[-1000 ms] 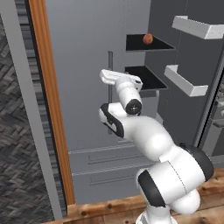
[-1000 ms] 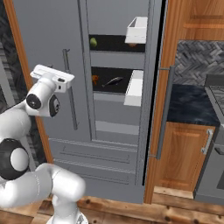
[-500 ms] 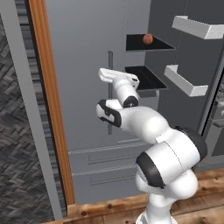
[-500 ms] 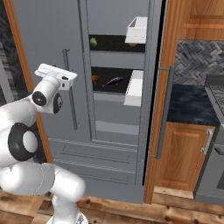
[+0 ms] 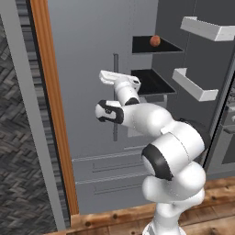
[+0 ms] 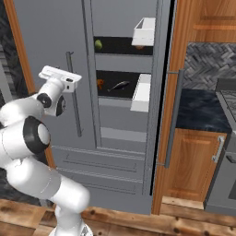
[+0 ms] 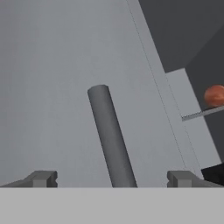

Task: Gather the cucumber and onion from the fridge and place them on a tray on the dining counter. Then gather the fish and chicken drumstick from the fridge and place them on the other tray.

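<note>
Gripper (image 7: 109, 179) wide open, empty, straddling fridge (image 5: 87, 59) handle (image 7: 109, 135). Onion (image 5: 155, 41) on shelf: likely light, firm, smooth, roll-prone; pinch across middle.

Fridge (image 6: 115, 138) open; onion (image 5: 155, 41) on upper black shelf (image 5: 153, 46).

So around it you've got a warm wood trim panel (image 5: 53, 114) on the left, with a dark herringbone tile wall (image 5: 18, 151) past that. On the right there's a wooden base cupboard (image 6: 193, 166) with a metal handle, a dark stone wall counter (image 6: 198, 108) on top, herringbone backsplash (image 6: 207, 62) behind it, and a wooden upper cupboard (image 6: 212, 20) above. Steel stove (image 6: 226, 152) sits at the far right edge. Floor is knotty wood planks (image 6: 152, 221).
</note>
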Motion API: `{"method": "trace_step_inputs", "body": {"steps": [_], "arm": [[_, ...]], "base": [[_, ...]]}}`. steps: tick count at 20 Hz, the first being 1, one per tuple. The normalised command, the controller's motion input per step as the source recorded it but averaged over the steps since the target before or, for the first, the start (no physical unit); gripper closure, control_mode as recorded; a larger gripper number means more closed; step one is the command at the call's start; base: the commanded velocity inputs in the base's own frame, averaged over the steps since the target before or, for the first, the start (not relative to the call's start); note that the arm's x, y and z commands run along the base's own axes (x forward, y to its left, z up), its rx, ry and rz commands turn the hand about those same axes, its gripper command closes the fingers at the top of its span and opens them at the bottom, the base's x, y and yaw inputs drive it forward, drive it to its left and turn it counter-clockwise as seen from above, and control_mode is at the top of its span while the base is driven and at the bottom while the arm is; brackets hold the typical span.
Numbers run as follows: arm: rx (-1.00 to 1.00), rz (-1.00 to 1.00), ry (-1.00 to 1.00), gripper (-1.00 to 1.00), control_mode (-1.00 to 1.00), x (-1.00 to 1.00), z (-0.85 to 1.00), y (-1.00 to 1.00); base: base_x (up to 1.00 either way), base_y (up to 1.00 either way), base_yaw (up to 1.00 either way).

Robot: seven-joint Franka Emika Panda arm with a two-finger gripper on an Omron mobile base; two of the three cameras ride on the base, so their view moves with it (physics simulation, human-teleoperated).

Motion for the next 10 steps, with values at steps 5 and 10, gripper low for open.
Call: {"method": "trace_step_inputs", "body": {"steps": [5,10], "arm": [[0.0,0.01,0.0,-1.0,-1.0,0.36,-0.06,0.1],[0.0,0.0,0.0,-1.0,-1.0,0.39,-0.09,0.01]], "base": [[0.0,0.0,0.0],[0.0,0.0,0.0]]}}
